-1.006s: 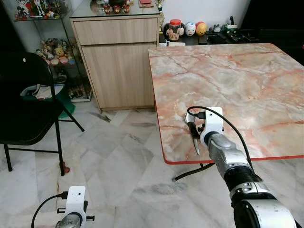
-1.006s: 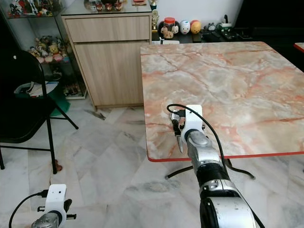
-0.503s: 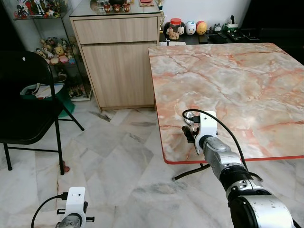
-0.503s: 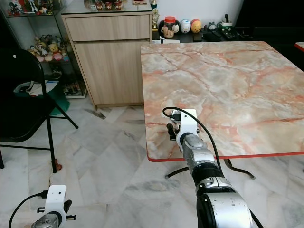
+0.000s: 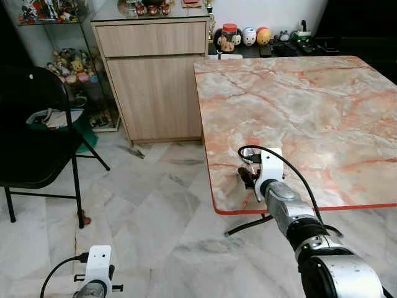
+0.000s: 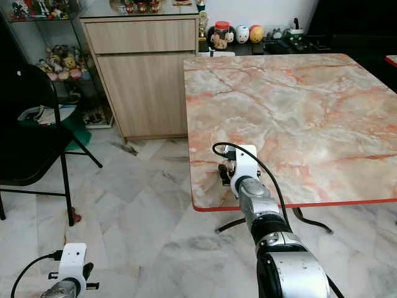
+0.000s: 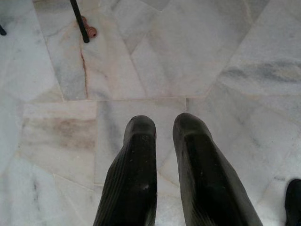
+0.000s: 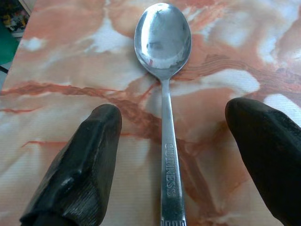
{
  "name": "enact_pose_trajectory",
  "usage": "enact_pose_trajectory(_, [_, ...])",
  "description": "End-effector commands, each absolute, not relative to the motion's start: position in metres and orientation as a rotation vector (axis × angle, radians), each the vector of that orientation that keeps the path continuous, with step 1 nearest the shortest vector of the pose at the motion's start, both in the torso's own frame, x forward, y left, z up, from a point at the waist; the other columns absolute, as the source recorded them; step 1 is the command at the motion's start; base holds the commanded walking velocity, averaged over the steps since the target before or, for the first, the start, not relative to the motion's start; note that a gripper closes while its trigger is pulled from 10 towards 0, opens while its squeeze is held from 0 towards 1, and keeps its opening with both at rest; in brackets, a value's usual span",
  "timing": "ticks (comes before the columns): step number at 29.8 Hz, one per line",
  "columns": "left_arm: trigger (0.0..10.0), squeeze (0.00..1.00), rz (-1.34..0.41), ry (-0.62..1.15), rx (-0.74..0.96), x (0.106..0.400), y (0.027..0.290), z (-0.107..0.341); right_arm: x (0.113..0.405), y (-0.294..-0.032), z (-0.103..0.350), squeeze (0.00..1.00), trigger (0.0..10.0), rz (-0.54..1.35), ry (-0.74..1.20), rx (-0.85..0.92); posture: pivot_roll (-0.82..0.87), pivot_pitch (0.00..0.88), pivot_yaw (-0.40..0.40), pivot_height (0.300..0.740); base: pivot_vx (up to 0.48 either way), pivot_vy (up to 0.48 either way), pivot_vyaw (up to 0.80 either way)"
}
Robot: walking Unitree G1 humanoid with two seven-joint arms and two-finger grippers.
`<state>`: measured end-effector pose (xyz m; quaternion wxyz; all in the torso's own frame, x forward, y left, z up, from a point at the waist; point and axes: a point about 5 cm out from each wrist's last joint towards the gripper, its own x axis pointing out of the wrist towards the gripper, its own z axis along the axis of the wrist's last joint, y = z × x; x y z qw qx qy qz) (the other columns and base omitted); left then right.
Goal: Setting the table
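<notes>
The right gripper sits low over the near left corner of the marble table, fingers spread wide and holding nothing. A steel spoon lies flat on the tabletop between them, touching neither, bowl pointing away (handle stamped with lettering). The left gripper hangs idle over the pale floor tiles, its fingers nearly together and empty. Left of the table stand a wooden cabinet and a black folding chair.

marble floor | wooden cabinet | black chair
</notes>
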<state>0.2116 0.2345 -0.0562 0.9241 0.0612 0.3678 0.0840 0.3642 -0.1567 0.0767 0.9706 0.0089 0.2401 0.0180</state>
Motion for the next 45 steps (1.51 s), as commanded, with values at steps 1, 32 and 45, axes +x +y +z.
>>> enact_pose_trajectory(1, [10.0, 0.00, 0.175, 0.762, 0.146, 0.210, 0.237, -0.057, 0.363, -0.159, 0.074, 0.00, 10.0, 0.029, 0.493, 0.008, 0.05, 0.000, -0.006, 0.740, 0.000, 0.000, 0.00])
enact_pose_trajectory(32, [10.0, 0.00, 0.165, 0.760, 0.142, 0.212, 0.235, -0.056, 0.353, -0.156, 0.058, 0.00, 0.0, 0.052, 0.541, -0.035, 0.05, 0.000, -0.004, 0.740, 0.000, 0.000, 0.00])
enact_pose_trajectory(45, [10.0, 0.00, 0.150, 0.762, 0.150, 0.212, 0.235, -0.056, 0.350, -0.150, 0.054, 0.00, 0.0, 0.065, 0.546, -0.044, 0.05, 0.000, 0.005, 0.740, 0.000, 0.000, 0.00])
